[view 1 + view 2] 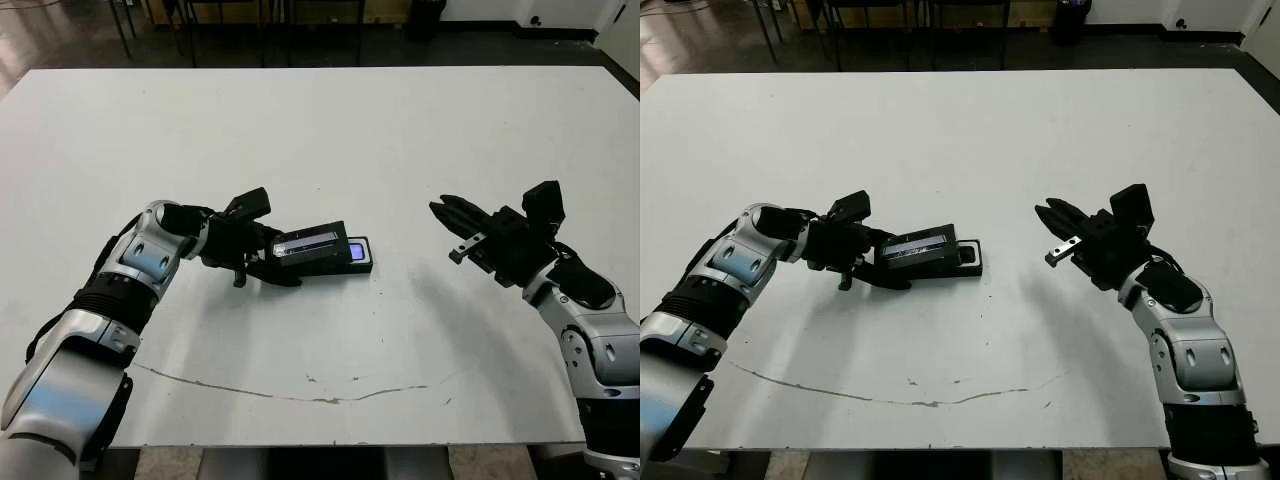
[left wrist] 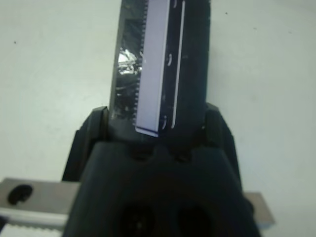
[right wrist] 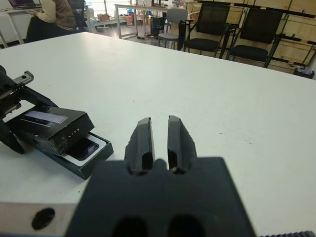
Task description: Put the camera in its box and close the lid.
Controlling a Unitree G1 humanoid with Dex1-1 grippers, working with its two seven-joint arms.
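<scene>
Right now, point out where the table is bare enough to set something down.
Bare: the table's far half, the stretch between the box and the right gripper, and the near edge. Crowded only where the left gripper holds the lid over the box.
</scene>
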